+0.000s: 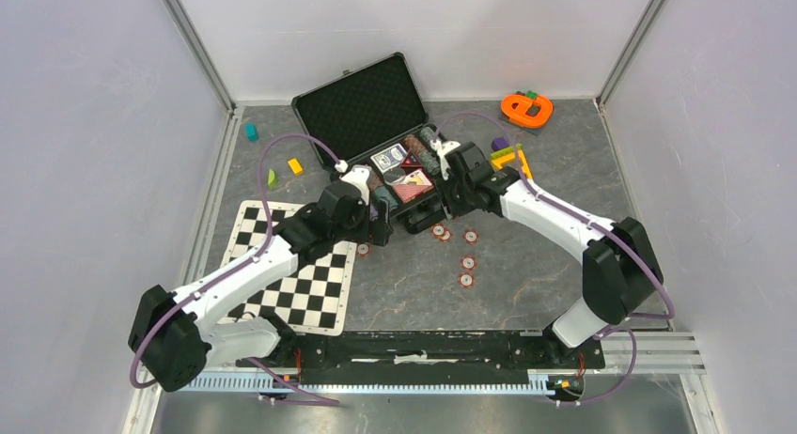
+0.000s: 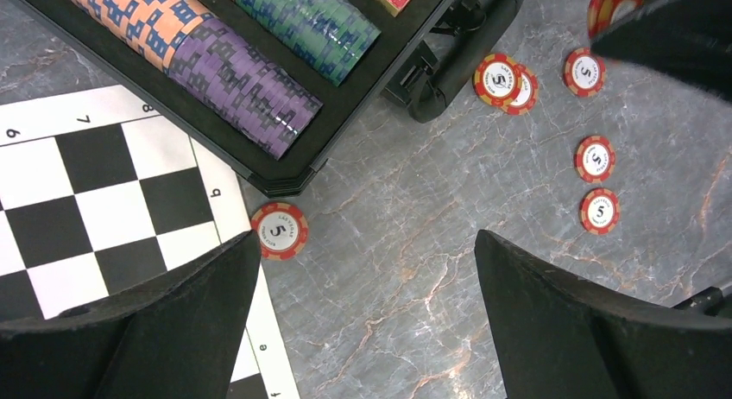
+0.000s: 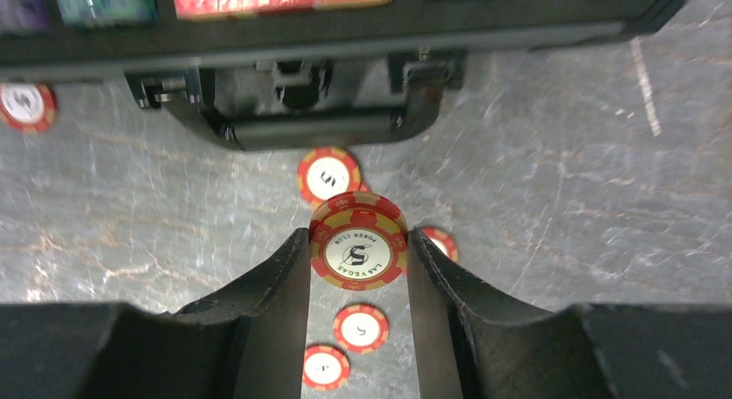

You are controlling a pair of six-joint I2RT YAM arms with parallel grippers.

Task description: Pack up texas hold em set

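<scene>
Pinched by its rim in the right gripper [image 3: 358, 240], a poker chip [image 3: 358, 254] looks light, stiff and slick, so edge grips suit it. Left gripper [image 2: 367, 237] hangs wide, empty.

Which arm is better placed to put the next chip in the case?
Right: the right gripper holds a chip near the case handle. The left gripper is open and empty above a loose chip.
</scene>
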